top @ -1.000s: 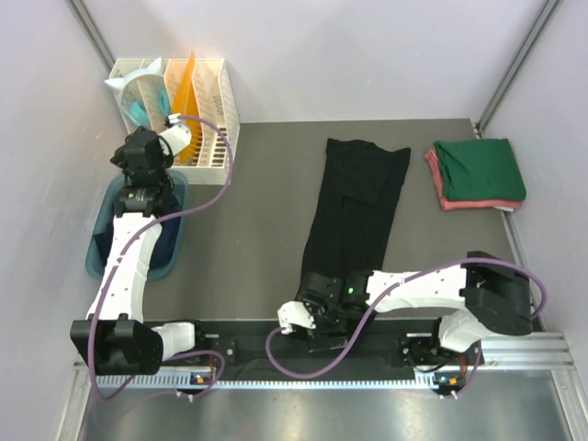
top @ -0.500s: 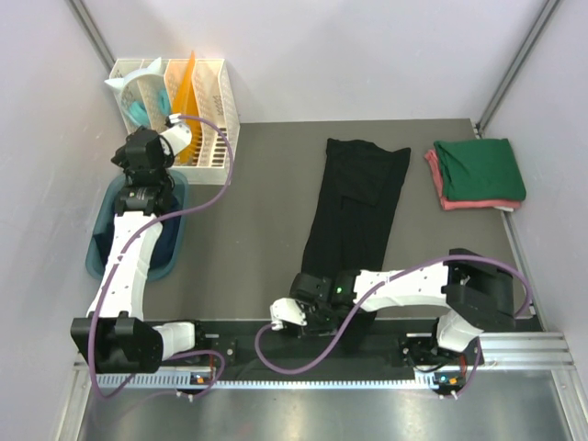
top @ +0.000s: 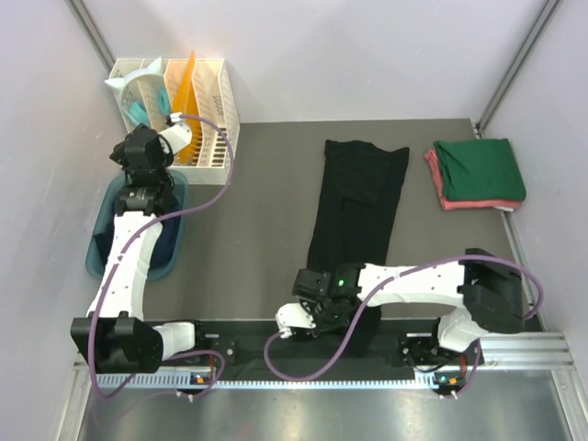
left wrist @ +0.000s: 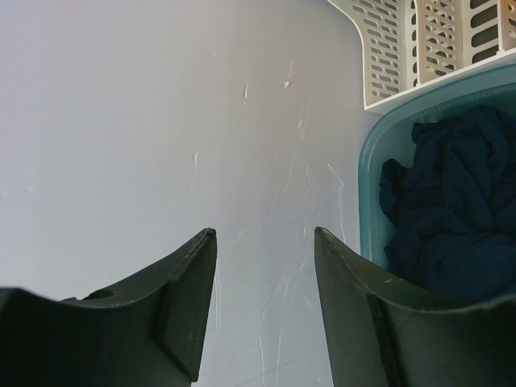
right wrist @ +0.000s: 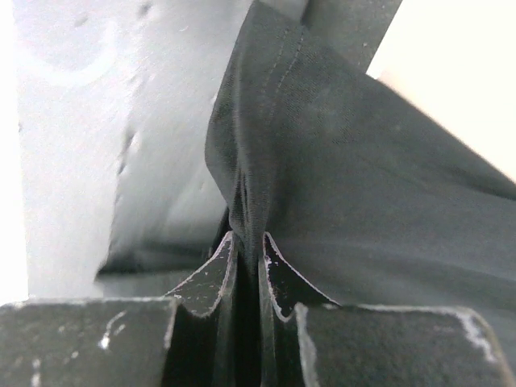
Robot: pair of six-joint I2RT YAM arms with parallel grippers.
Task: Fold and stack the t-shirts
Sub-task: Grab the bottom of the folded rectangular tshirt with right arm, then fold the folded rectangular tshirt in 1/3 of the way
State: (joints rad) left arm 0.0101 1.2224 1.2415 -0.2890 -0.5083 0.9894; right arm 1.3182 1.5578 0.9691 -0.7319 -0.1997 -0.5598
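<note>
Your right pincer (right wrist: 248,242) gripped the black t-shirt (top: 358,202) by its near hem, cloth running toward 12 o'clock. Your left pincer (left wrist: 264,234) stood apart, far off at 10 o'clock.

Broad bare stretch of grey table (top: 248,211) lay open between teal tub (top: 95,260) and black t-shirt (top: 363,193), white rack (top: 220,110) blocked the far-left corner, folded shirt stack (top: 480,168) filled the far-right edge

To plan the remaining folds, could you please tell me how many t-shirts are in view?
4: black shirt lengthwise mid-table; green shirt folded atop pinkish-red shirt, far right; crumpled navy shirt in the tub, perhaps hiding more.
</note>
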